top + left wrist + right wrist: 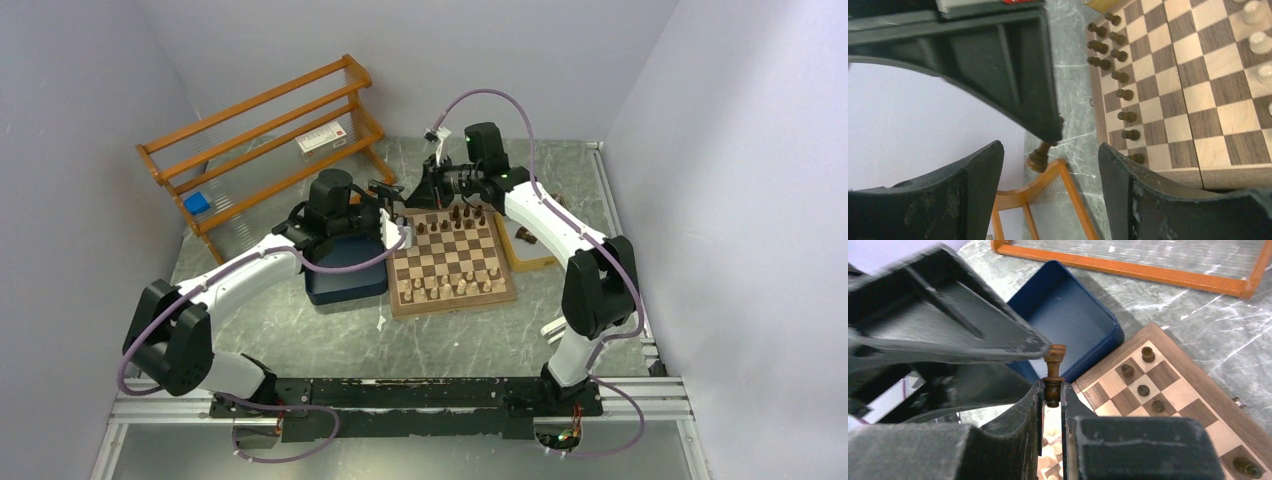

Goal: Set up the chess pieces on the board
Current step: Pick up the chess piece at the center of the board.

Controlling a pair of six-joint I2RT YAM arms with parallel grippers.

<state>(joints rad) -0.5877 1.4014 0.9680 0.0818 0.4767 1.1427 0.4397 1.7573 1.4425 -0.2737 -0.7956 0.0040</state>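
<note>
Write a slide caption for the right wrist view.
Right gripper pinches a dark chess piece by the board corner, blue tray behind.

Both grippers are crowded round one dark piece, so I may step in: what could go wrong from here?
1. The right gripper pinches the dark piece by one end only; a finger of the left gripper, at its free end, could tip it loose.
2. The left gripper is open around it; released early, it may fall and knock the standing dark pieces on the board.

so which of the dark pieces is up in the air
The dark piece pinched upright in the right tool; the other dark pieces on the board stand on squares, ungripped.
</note>
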